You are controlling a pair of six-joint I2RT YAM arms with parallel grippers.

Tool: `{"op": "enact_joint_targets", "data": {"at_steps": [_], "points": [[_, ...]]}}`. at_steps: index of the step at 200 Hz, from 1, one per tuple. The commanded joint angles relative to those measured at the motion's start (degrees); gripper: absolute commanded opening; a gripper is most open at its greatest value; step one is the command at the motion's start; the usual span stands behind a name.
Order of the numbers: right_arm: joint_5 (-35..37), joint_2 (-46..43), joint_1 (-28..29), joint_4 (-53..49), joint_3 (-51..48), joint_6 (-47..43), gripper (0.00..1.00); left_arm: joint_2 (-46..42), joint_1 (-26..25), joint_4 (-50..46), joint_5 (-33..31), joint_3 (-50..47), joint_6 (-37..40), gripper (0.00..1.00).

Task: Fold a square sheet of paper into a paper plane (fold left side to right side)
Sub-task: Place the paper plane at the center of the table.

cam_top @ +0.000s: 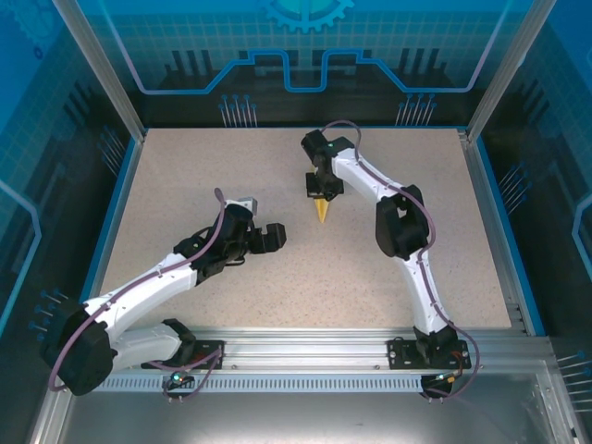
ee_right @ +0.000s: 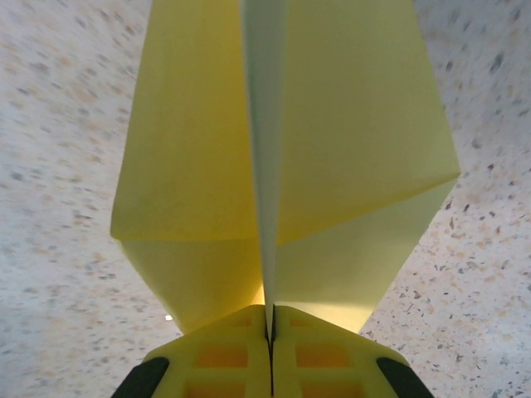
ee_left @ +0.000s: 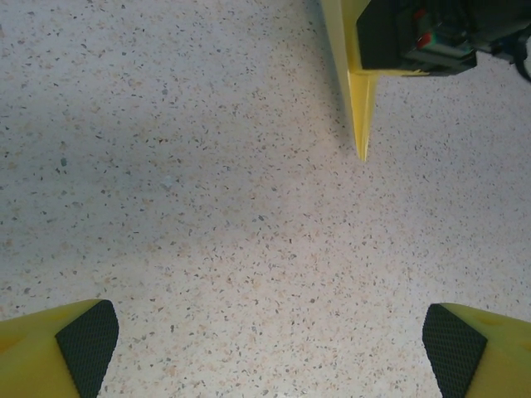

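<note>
Paper plane (cam_top: 320, 211) is near the middle of the bench (cam_top: 185, 176): a narrow yellow dart, nose toward the arm bases. Right tool (cam_top: 323, 192) is on its tail end, reaching in from the far side.

Right wrist view: right tool (ee_right: 270, 319) is fully closed, jaws meeting on the centre crease of the paper plane (ee_right: 282, 166). The keel fold runs straight out of the pinch line and the two wings spread to either side of it. Judgement: pinching the keel holds the wings even and lets the dart be lifted or set down without flattening the folds. Cannot tell whether the underside touches the bench or hangs just above it.

Left wrist view: left tool (ee_left: 271, 344) is wide open, with nothing between its pads (ee_left: 87, 340) but speckled bench (ee_left: 207, 207). It faces the nose. Paper plane (ee_left: 361, 116) comes down from the top edge as a thin edge-on sliver tapering to a sharp tip, with the dark body of the right tool (ee_left: 415, 33) over it. In the top view the left tool (cam_top: 273, 238) is held raised, well apart from the plane and to its left. I judge it parked clear, with no part in the hold.

View differences:
- The top view gives the layout of both arms and the gap between them.
- The right wrist view gives the grip itself and the wing shape.
- The left wrist view gives the side profile, the thinness and the point.

Task reads as essentially done: folds in, dart formed.
</note>
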Motion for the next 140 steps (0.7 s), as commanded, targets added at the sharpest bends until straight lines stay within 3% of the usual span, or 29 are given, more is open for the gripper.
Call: {"op": "enact_joint_targets", "data": {"at_steps": [1,36,69,117,140], "points": [[0.9,2.5,0.7,-5.0,2.2,-0.6,0.06,-0.7,-0.2,-1.1,0.4,-0.4,1.4,0.98],[0.9,4.1,1.2,-5.1,2.8,-0.6,0.09,-0.1,-0.1,-1.0,0.9,0.0,1.4,0.99],[1.2,3.6,1.7,-6.1,3.8,-1.6,0.23,0.2,-0.1,-2.1,0.9,0.6,1.7,0.99],[2.5,-3.7,2.4,-7.7,2.4,-3.3,0.38,-0.6,-0.2,-4.7,0.4,3.0,1.6,0.98],[3.0,-11.2,2.9,-7.6,-0.5,-4.3,0.48,-0.6,-0.2,-7.6,-2.1,5.3,0.8,0.98]]}}
